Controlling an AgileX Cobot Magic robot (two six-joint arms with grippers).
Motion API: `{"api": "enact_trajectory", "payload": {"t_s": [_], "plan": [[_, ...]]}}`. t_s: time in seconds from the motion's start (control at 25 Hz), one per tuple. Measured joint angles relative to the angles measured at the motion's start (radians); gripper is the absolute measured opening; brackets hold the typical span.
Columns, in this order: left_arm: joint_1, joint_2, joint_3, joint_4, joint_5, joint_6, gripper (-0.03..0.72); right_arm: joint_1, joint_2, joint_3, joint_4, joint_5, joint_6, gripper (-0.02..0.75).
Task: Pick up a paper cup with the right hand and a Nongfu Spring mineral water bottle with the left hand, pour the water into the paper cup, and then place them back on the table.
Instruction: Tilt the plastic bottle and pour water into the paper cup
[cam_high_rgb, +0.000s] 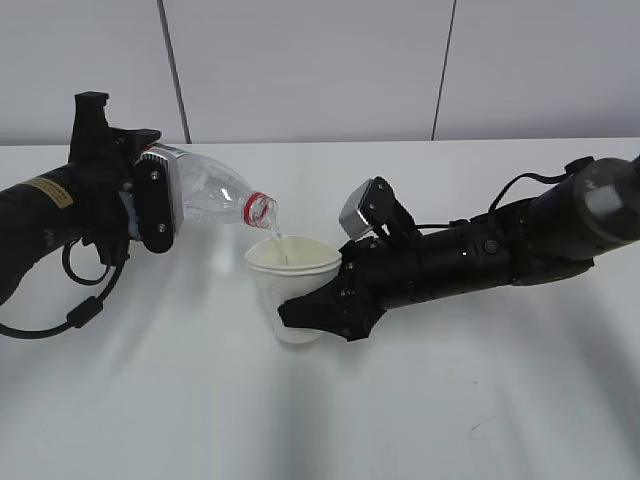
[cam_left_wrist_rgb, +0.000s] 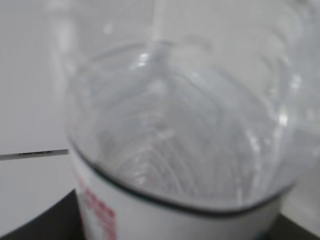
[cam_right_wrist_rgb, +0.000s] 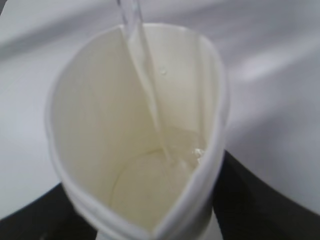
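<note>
My left gripper (cam_high_rgb: 150, 205) is shut on the Nongfu Spring bottle (cam_high_rgb: 215, 195), held nearly level with its red-ringed neck tipped down to the right. A thin stream of water runs from its mouth into the white paper cup (cam_high_rgb: 290, 290). My right gripper (cam_high_rgb: 320, 310) is shut on the cup's lower body and squeezes its rim into an oval. The left wrist view is filled by the clear bottle body (cam_left_wrist_rgb: 190, 130) above its white and red label. The right wrist view looks down into the cup (cam_right_wrist_rgb: 125, 125), where the stream lands in a shallow pool of water.
The white table (cam_high_rgb: 450, 420) lies around both arms, with a small dark mark (cam_high_rgb: 473, 432) at the front right. A pale wall with two dark vertical seams stands behind the table.
</note>
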Motion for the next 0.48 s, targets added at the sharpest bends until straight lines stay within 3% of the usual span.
{"api": "enact_trajectory", "payload": {"t_s": [0.48], "plan": [[0.0,0.0,0.0,0.0,0.0,0.0,0.389,0.0,0.0,-0.002,-0.002,0.0,0.0,0.472]]}}
